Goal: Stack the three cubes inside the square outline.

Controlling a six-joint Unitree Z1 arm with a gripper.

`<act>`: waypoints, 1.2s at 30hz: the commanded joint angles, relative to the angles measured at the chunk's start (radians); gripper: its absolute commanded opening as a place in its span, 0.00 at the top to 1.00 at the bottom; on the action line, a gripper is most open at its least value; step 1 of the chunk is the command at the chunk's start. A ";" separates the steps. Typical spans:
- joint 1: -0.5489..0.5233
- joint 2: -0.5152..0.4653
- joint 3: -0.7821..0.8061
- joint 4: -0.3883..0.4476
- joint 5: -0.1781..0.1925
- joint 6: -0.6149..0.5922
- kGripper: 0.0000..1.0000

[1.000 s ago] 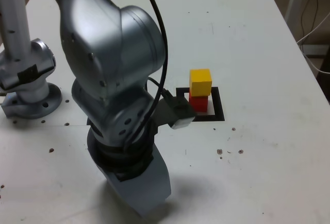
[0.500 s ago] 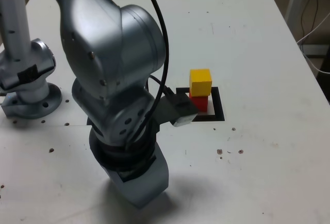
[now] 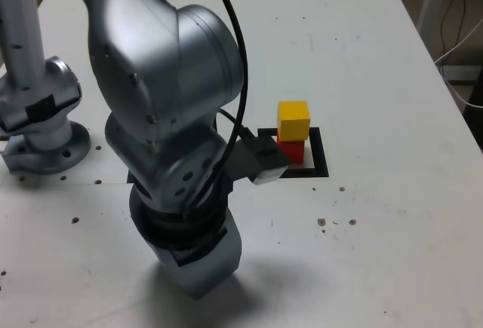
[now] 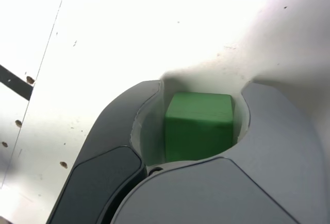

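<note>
Room: your gripper (image 4: 198,131) is low over bare table (image 3: 392,222), off the exterior view's left of the square outline (image 3: 320,164) | Jaws: cupping the green cube (image 4: 198,126), grip unclear | Stack: yellow cube (image 3: 293,119) upright on red cube (image 3: 291,151), inside outline

My arm (image 3: 162,109) was bulky brushed silver, with rounded joint housings. A black cable (image 3: 236,56) curved down from the frame's top. Its round base (image 3: 45,147), at left centre, carried screw holes. The gripper (image 4: 198,170) showed grey and dark shells.
</note>
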 commanded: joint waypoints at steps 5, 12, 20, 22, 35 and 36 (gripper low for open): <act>0.042 -0.010 -0.059 0.068 -0.058 0.020 0.72; 0.151 -0.051 -0.169 0.209 -0.081 0.031 0.72; 0.318 -0.100 -0.287 0.380 -0.054 -0.040 0.72; 0.357 -0.106 -0.299 0.392 -0.055 -0.066 0.72; 0.536 -0.106 -0.345 0.387 -0.028 -0.233 0.72; 0.546 -0.106 -0.349 0.387 -0.021 -0.242 0.72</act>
